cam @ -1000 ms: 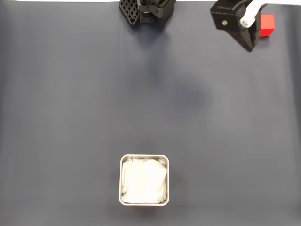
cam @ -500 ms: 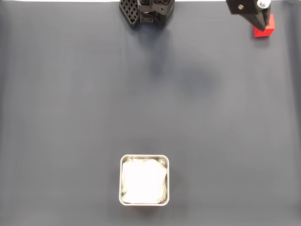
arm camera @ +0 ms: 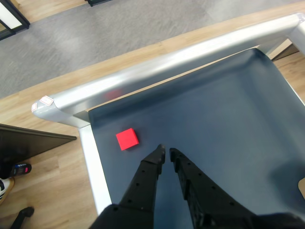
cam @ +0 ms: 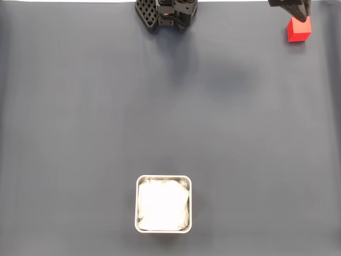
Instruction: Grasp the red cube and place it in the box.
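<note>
Fixed view from above: a dark grey desk mat (cam: pixel 170 117) is shown with the red cube (cam: pixel 299 30) lying flat near its top right corner, close to the top edge. The box (cam: pixel 163 204), square with a pale metal rim and white lining, is set well apart from the cube, near the bottom edge and slightly left of centre, and nothing is held inside it. The arm's black base (cam: pixel 166 13) is seen at the top edge, left of the cube. The gripper (cam: pixel 298 10) is seen as a dark shape at the top edge, overlapping the cube's upper side in this view. Wrist view: the gripper (arm camera: pixel 167 152) is shown with its two black fingers almost touching at the tips, nothing held between them, so it is closed and empty. The cube (arm camera: pixel 127 139) is seen resting on the mat just beside the fingertips, to their left and slightly ahead, near the mat's corner where a silver metal frame (arm camera: pixel 157 67) borders it. Judged from this, the cube has not yet been grasped; the fingers would need to be spread and lined up over the cube before any lift toward the box.
</note>
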Robot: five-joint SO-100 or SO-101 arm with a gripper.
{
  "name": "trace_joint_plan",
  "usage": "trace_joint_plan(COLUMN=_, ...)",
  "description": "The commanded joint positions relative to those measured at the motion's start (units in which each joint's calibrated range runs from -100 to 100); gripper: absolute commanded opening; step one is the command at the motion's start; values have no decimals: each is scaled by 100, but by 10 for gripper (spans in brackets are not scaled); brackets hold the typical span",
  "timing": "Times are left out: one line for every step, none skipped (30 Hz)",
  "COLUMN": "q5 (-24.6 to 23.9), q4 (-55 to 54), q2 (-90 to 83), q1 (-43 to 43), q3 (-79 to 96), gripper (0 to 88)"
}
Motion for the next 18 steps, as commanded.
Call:
trace_joint_plan(q5=78, q4=-174, q2=-99, q1=-175, q3=56, gripper=3)
trace_joint_plan(q5=83, q4=-183, q2=-125, q1=-225, q3=92, gripper=3)
trace_joint_plan(q5=88, q4=-191, q2=-134, q1=-261, q3=129, gripper=4)
trace_joint_plan(q5=88, q4=-191, q2=-142, q1=-296, q3=156, gripper=6)
trace_joint_plan(q5=88, q4=-191, q2=-142, q1=-332, q3=183, gripper=8)
trace_joint_plan(q5=88, q4=-191, q2=-151, q1=-367, q3=211, gripper=9)
trace_joint_plan(q5=98, q4=-191, q2=-160, q1=-403, q3=238, gripper=9)
trace_joint_plan(q5=107, q4=-199, q2=-168, q1=-438, q3=275, gripper=10)
trace_joint_plan(q5=112, q4=-207, q2=-168, q1=-474, q3=302, gripper=10)
trace_joint_plan(q5=112, q4=-224, q2=-168, q1=-509, q3=320, gripper=11)
trace_joint_plan(q5=112, q4=-248, q2=-168, q1=-545, q3=338, gripper=12)
trace_joint_plan(q5=112, q4=-273, q2=-168, q1=-566, q3=366, gripper=12)
trace_joint_plan(q5=112, q4=-281, q2=-160, q1=-580, q3=384, gripper=14)
trace_joint_plan(q5=117, q4=-306, q2=-134, q1=-601, q3=393, gripper=14)
trace_joint_plan(q5=117, q4=-322, q2=-116, q1=-616, q3=402, gripper=17)
trace_joint_plan(q5=122, q4=-330, q2=-99, q1=-623, q3=402, gripper=21)
trace_joint_plan(q5=127, q4=-347, q2=-82, q1=-623, q3=411, gripper=27)
trace_joint_plan(q5=137, q4=-363, q2=-73, q1=-623, q3=430, gripper=37)
